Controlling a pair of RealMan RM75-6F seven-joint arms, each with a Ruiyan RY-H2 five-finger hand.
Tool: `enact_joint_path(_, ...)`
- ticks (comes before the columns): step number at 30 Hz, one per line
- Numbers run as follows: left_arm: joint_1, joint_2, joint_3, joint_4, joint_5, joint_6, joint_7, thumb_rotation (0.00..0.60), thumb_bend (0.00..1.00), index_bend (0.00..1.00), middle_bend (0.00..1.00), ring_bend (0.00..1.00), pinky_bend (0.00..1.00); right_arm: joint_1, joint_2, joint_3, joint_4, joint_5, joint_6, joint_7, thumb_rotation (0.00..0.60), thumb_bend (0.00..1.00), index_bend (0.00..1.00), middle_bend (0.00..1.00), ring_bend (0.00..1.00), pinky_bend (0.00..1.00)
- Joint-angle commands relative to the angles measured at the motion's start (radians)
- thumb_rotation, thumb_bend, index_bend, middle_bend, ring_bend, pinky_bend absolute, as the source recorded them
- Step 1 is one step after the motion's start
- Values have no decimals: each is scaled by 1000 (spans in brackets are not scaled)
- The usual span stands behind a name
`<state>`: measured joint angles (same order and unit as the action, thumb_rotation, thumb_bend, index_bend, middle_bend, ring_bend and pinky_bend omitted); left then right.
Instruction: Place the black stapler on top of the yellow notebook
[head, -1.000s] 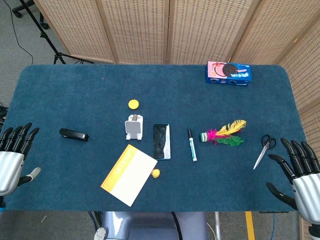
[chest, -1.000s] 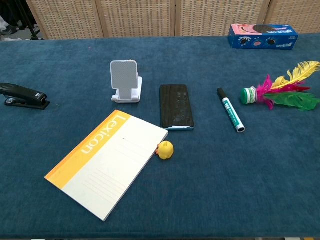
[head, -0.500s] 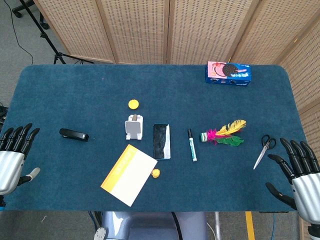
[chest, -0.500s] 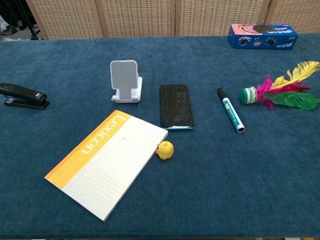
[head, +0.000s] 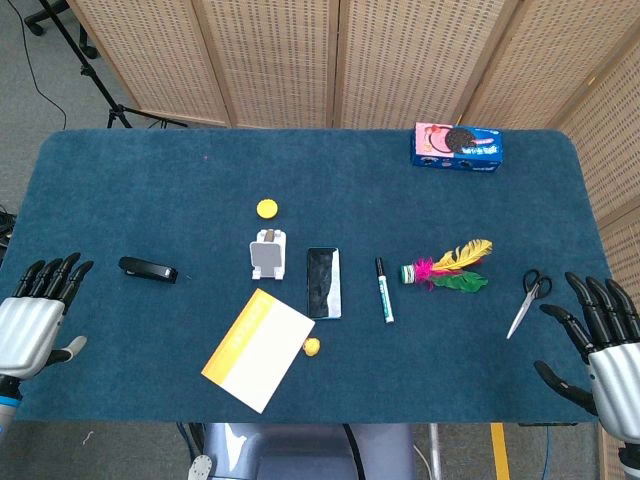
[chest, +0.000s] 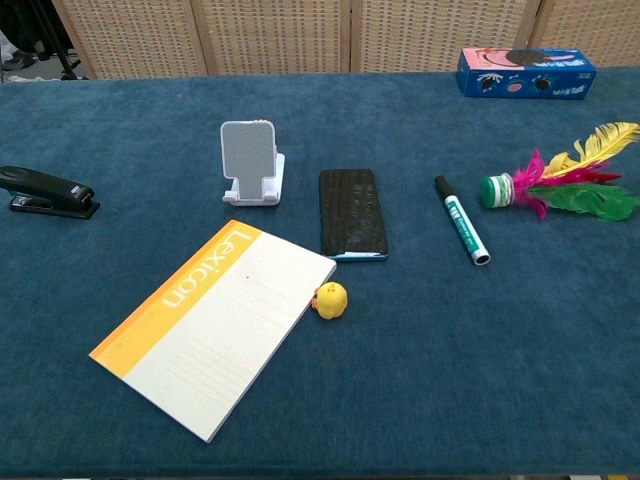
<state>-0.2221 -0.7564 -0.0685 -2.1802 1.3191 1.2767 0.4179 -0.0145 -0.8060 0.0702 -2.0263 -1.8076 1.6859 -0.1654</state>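
The slim black metal stapler (head: 148, 269), lying left to right in the worktop's left region, is nearest the empty, spread left hand (head: 38, 318).

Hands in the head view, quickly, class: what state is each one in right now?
Left hand: open, fingers apart, holding nothing.
Right hand: open, fingers spread, holding nothing.

The left hand (head: 35, 320) has shifted slightly inward and lower.
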Motion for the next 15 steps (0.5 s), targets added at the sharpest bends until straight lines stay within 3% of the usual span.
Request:
enact_joint_path(1,-59,21,-24,26,-83,-77,0,600,218,0,0,0,0,1,-4,-2,1,-7,-1,-5,600,207,257,33,10,20)
enact_joint_path(7,-100,23,-31,62,-130,-151,-57,600,251,0,0,0,0,2,-17,-1,11,-13,2,-11,600,208,257,33,10,20)
enact_joint_path(15,-166,20,-30,131,-192,-292,-134,600,408,40,0,0,0,6,-30,3,25,-8,2,-12,600,208,257,33,10,20)
